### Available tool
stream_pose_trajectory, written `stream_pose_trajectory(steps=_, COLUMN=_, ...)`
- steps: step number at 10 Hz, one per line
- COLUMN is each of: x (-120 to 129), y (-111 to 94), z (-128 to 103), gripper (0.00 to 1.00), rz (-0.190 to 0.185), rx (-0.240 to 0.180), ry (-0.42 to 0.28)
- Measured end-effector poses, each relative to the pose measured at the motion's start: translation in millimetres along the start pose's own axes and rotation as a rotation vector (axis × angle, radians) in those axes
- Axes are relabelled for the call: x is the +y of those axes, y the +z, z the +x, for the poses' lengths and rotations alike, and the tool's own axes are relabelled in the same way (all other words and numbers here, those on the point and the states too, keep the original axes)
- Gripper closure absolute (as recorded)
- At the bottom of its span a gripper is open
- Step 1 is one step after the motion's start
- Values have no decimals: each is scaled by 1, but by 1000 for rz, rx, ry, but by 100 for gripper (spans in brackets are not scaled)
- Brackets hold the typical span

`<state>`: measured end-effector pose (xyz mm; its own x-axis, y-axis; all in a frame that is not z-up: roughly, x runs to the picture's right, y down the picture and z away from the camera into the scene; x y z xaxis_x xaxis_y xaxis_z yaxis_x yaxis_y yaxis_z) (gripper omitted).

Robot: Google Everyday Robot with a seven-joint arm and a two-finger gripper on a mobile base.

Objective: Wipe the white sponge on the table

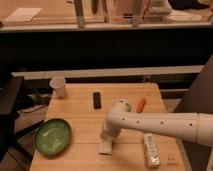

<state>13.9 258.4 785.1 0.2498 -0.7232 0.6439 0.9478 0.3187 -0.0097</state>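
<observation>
- Arm (160,125): smooth off-white tube with a row of small dark dots along its side.
- Gripper (107,134): off-white, at the arm's rounded end.
</observation>
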Motion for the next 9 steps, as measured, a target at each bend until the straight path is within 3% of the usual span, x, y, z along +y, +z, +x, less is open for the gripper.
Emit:
stream_pose_trajectory(steps=3, x=3, y=-4, z=6, gripper=100, rz=1, rx=0, ry=-1)
stream_pose_trajectory(steps=9, x=16, y=-11, z=9, gripper=100, rz=0, rx=-10, ry=-31)
